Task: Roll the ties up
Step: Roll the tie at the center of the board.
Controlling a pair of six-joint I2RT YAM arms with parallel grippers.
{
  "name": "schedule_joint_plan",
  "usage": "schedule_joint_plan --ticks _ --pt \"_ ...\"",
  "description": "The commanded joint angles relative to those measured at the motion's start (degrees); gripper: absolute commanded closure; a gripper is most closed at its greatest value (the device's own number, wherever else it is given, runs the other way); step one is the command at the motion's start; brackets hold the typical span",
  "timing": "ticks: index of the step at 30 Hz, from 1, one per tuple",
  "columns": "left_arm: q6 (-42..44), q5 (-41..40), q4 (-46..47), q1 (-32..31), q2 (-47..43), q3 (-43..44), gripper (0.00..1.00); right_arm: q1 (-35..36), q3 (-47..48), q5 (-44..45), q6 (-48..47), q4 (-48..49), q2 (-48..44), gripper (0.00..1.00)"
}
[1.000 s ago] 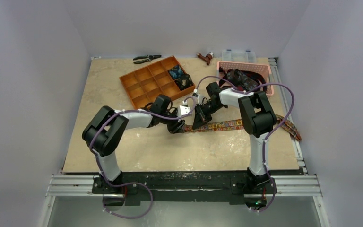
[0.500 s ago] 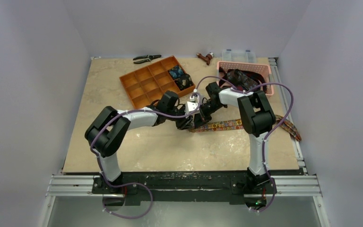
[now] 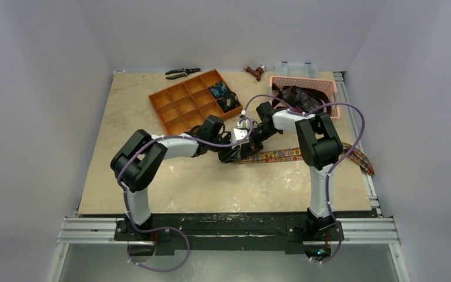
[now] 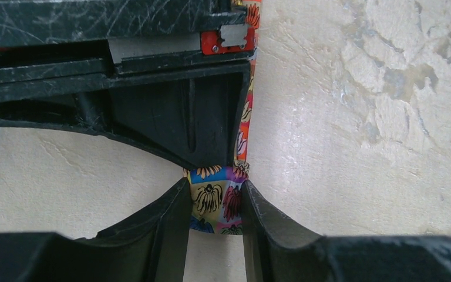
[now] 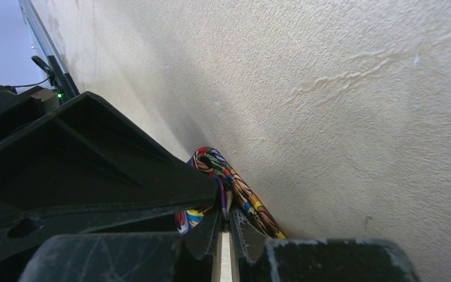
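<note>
Where both arms meet at mid-worktop [image 3: 211, 188], the left end effector [image 4: 214, 205] is clenched on the folded left end of the printed tie [image 3: 279, 155], fabric pinched between both fingers. Right end effector [image 5: 224, 223]: fingers pressed nearly together, grasping a small loop of the same tie, just beside the left one. Remainder of tie lies flat, running toward the right edge. Farther back: orange compartment tray [image 3: 173, 111], two dark coiled ties [image 3: 218, 90] in its right cells. Pink basket [image 3: 324, 88] at far right holds more dark ties [image 3: 296, 97]. Pliers [image 3: 182, 73] at far edge.
</note>
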Motion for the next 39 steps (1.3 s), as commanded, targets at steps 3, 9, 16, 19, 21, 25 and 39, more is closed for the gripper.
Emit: schedule_joint_plan --ticks 3,9,16,19,21,25,39 --pt "3.6 -5.55 -3.97 -0.23 0.25 -0.51 0.67 0.02 0.77 0.5 -2.37 -0.23 -2.89 0.9" --pt "4.51 -6.38 -5.1 -0.24 0.38 0.1 0.68 -1.6 0.79 -2.06 -2.97 -2.77 -4.94 0.79" --pt "4.25 -6.62 -7.72 -0.28 1.33 1.71 0.68 -2.23 0.49 -5.55 -0.97 -1.6 -5.74 0.71" --pt "4.08 -6.61 -7.72 -0.39 1.43 1.89 0.68 -1.73 0.97 -6.41 0.31 -0.65 -4.45 0.69" --pt "3.99 -6.7 -7.78 -0.33 1.46 2.01 0.68 -1.37 1.43 -6.61 0.57 -0.33 -3.54 0.68" --pt "3.99 -7.0 -8.14 -0.57 1.64 2.44 0.68 -0.68 2.27 -6.57 0.61 0.28 -1.83 0.66" --pt "3.31 -3.4 -8.55 -0.89 1.61 2.96 0.53 -0.96 2.75 -4.12 -1.22 -0.43 2.65 1.0"
